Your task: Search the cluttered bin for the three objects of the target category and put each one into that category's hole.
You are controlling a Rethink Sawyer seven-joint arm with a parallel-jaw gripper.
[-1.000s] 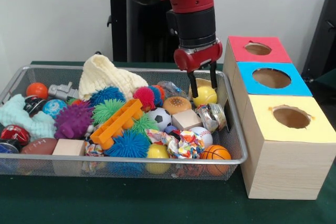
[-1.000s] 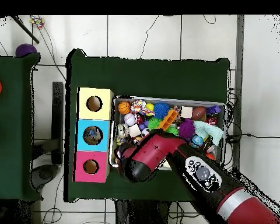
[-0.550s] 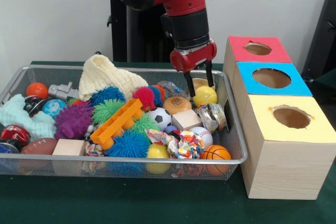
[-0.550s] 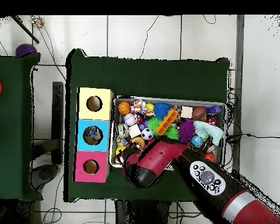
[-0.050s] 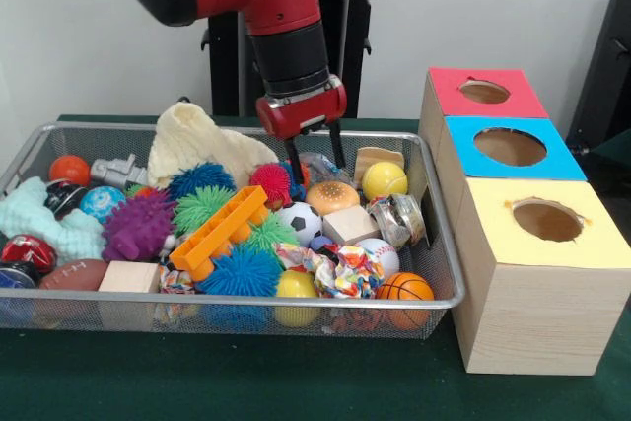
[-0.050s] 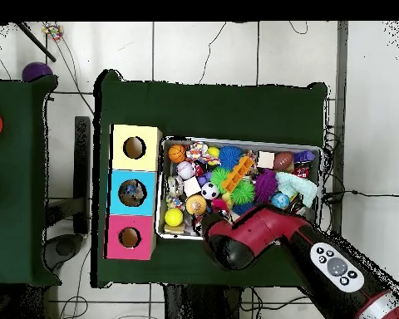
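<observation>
My gripper [image 5: 315, 156] hangs open and empty over the back middle of the wire bin [image 5: 246, 300]. Its fingertips stand just right of a pink spiky ball [image 5: 269, 184] and behind a burger toy [image 5: 332, 196]. To its right lies a yellow ball [image 5: 385, 179] in front of a wooden piece. A soccer ball [image 5: 298, 221], a baseball [image 5: 378, 253] and a basketball [image 5: 404, 288] lie nearer the front. Right of the bin stand three holed boxes: red [image 5: 483, 93], blue [image 5: 511, 147] and yellow [image 5: 545, 221]. In the overhead view my arm [image 6: 236, 241] hides the gripper; the blue box's hole [image 6: 132, 193] shows something inside.
The bin also holds a cream knitted cloth [image 5: 197, 145], an orange toy block [image 5: 217, 229], blue, green and purple spiky balls, wooden cubes [image 5: 350, 224], a football [image 5: 71, 274] and an orange ball [image 5: 69, 169]. The bin's right wall runs close to the boxes.
In the front view my gripper has swung left, from over the yellow ball at the bin's right end to just right of the pink spiky ball. It stays open and empty.
</observation>
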